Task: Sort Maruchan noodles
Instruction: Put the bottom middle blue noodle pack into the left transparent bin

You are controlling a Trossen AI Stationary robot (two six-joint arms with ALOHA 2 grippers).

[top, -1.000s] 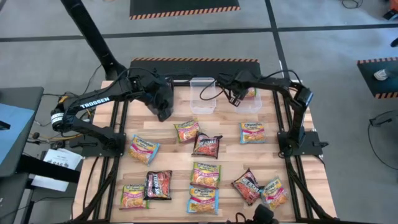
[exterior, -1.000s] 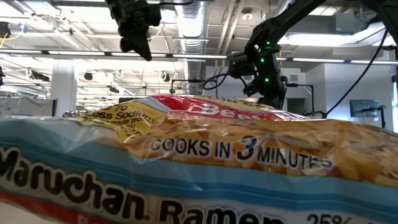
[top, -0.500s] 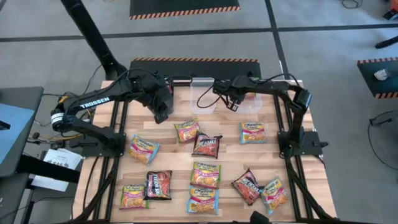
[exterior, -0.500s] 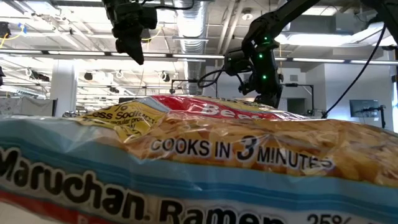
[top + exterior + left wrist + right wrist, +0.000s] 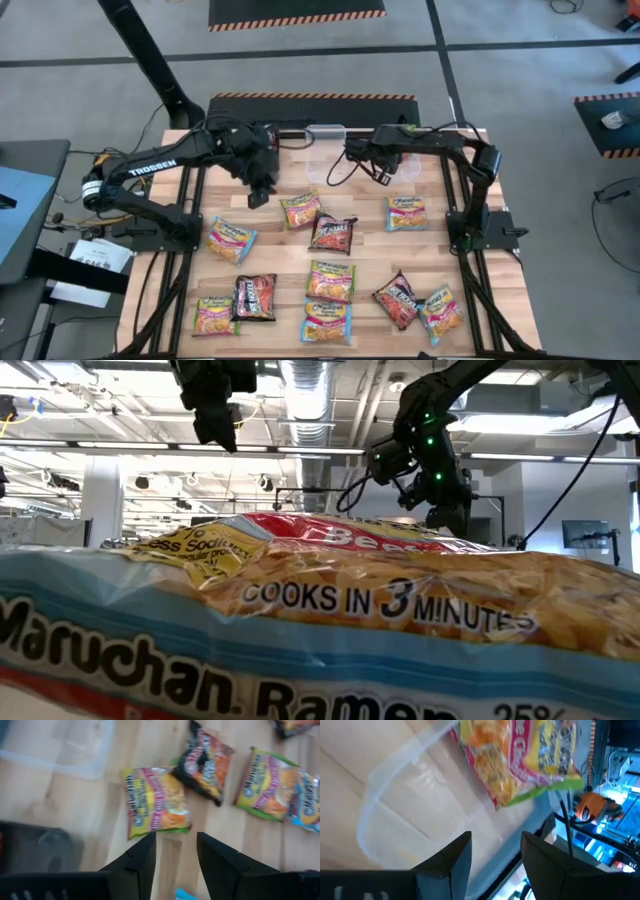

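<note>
The table (image 5: 270, 215) fills the middle of the high view, pale wood slats with dark rails down both sides. Two clear tubs sit at its upper centre: the left tub (image 5: 322, 168) and the right tub (image 5: 408, 168), which has one green-edged packet (image 5: 520, 760) lying inside it, plain to see from the right wrist view.

The left arm (image 5: 150, 172) reaches in from the left edge of the frame, and the left gripper (image 5: 258, 195) hangs above the boards just left of the tubs, fingers (image 5: 142, 855) apart with nothing between them. Right below it in the left wrist view lies a green-edged packet (image 5: 156, 802), with a dark one (image 5: 205, 762) touching its corner.

The right arm (image 5: 440, 145) bends in from the right, and the right gripper (image 5: 382, 172) hovers over the tubs, its fingers (image 5: 452, 855) spread and empty.

The other noodles (image 5: 330, 282) lie scattered flat across the lower half of the table, apart from the tubs. One blue-edged packet (image 5: 300, 630) sits so near the low camera that it blocks most of that view.
</note>
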